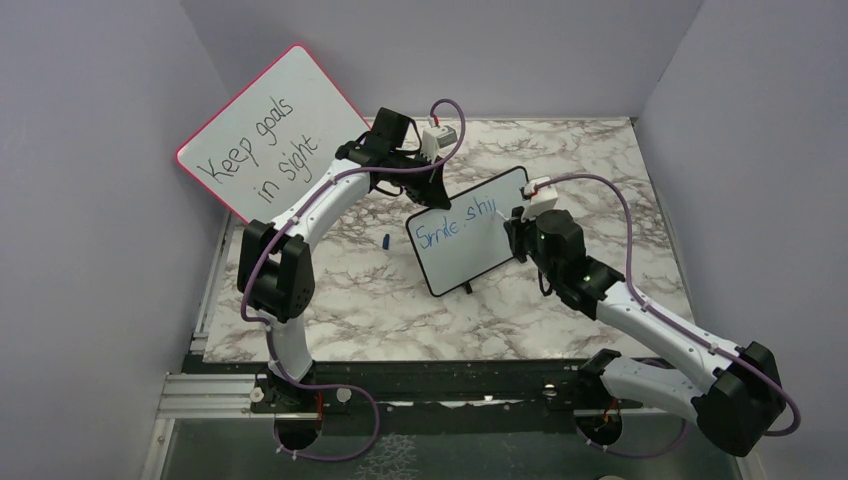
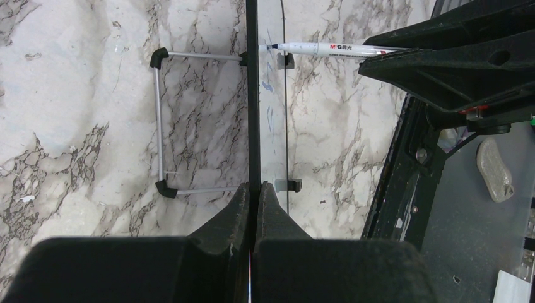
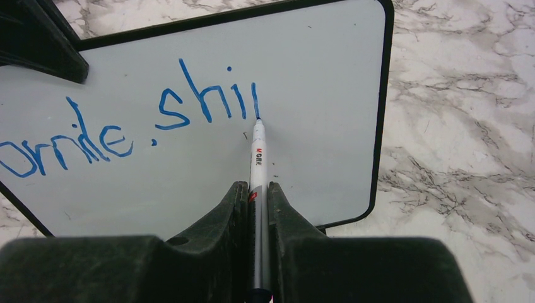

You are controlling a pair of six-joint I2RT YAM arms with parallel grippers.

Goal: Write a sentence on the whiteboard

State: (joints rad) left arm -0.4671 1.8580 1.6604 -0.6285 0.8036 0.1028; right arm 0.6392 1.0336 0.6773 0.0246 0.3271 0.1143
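The small black-framed whiteboard (image 1: 470, 262) stands tilted at the table's middle. It appears face-on in the right wrist view (image 3: 315, 158) and edge-on in the left wrist view (image 2: 253, 95). The blue sentence (image 1: 455, 222) reads "Smile, shi" plus one more upright stroke (image 3: 189, 107). My left gripper (image 1: 432, 185) is shut on the board's top edge (image 2: 253, 189). My right gripper (image 1: 512, 228) is shut on a white marker (image 3: 258, 151). The marker's tip touches the board at the foot of the last stroke. The marker also shows in the left wrist view (image 2: 328, 48).
A larger red-framed board (image 1: 270, 135) reading "Keep goals in sight" leans at the back left. A small blue cap (image 1: 386, 241) lies on the marble table left of the whiteboard. The board's wire stand (image 2: 158, 120) sticks out behind it. Walls close in on three sides.
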